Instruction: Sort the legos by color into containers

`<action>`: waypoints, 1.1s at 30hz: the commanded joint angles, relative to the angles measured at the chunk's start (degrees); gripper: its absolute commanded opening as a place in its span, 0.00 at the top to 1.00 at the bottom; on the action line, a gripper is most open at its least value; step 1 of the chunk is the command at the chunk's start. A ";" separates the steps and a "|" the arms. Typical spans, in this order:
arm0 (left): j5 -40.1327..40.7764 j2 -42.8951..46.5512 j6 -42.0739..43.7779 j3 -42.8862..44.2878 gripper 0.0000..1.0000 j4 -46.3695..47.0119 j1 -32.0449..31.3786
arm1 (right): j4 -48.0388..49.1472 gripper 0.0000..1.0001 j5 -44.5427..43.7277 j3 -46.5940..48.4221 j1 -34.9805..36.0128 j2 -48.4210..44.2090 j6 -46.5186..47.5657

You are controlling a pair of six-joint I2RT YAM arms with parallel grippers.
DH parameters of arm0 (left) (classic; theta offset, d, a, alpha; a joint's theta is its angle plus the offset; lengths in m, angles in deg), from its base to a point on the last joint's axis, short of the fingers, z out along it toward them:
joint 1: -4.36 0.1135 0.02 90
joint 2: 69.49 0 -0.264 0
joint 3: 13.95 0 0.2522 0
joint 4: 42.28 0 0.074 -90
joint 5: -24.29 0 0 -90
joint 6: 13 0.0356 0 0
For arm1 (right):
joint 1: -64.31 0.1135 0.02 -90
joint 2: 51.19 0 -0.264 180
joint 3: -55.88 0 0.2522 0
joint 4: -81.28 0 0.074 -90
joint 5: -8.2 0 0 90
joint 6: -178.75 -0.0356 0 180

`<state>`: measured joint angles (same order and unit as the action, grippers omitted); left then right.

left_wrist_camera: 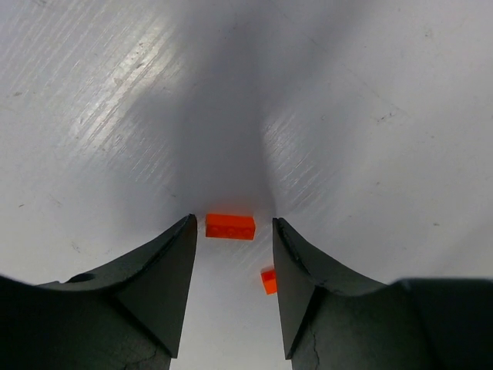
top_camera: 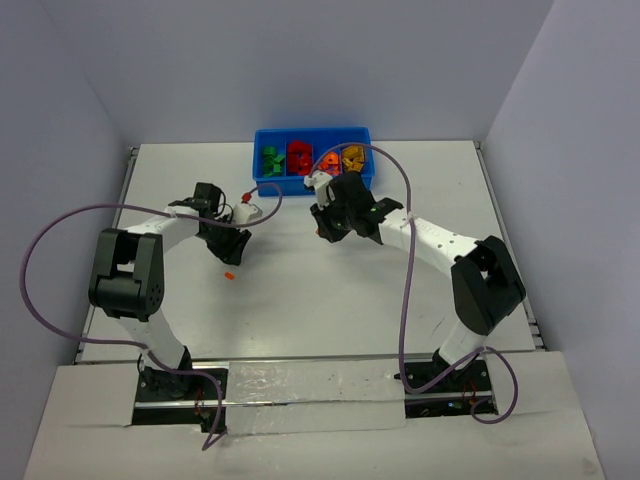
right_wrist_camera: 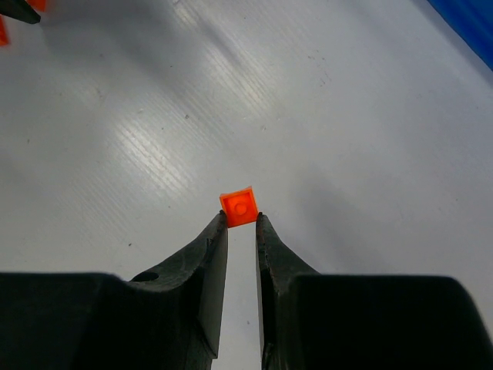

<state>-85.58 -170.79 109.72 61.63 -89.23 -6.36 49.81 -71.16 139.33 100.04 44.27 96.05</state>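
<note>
Clearly, right hand [right_wrist_camera: 241, 217] pinches a partly hidden orange lego [right_wrist_camera: 238, 205]; left hand [left_wrist_camera: 233, 222] gapes.

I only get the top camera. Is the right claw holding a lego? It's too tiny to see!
Observer: Yes, the right gripper is shut on a small orange square lego, pinched at the very tip.
Operator: And the left one?
Observer: The left gripper is open, an orange brick lying between its jaws, touching neither.
Operator: Any more there?
Observer: A second orange piece lies close by, partly hidden behind the gripper.
</note>
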 commanded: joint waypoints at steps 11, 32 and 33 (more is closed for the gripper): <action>1.86 -0.33 2.70 1.48 0.73 1.31 -1.08 | -0.08 1.00 0.85 -0.22 -1.52 -3.09 -0.71; -7.71 -13.74 -28.59 44.35 0.98 13.54 -11.05 | 0.62 1.00 2.50 -4.16 -11.95 -12.95 -2.46; -7.58 -16.47 -30.60 47.07 0.98 15.64 -11.44 | 0.57 1.00 2.63 -4.33 -12.50 -13.37 -2.46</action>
<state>-93.11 -179.34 88.28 102.91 -80.20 -16.31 49.49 -69.54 135.96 88.97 33.79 94.13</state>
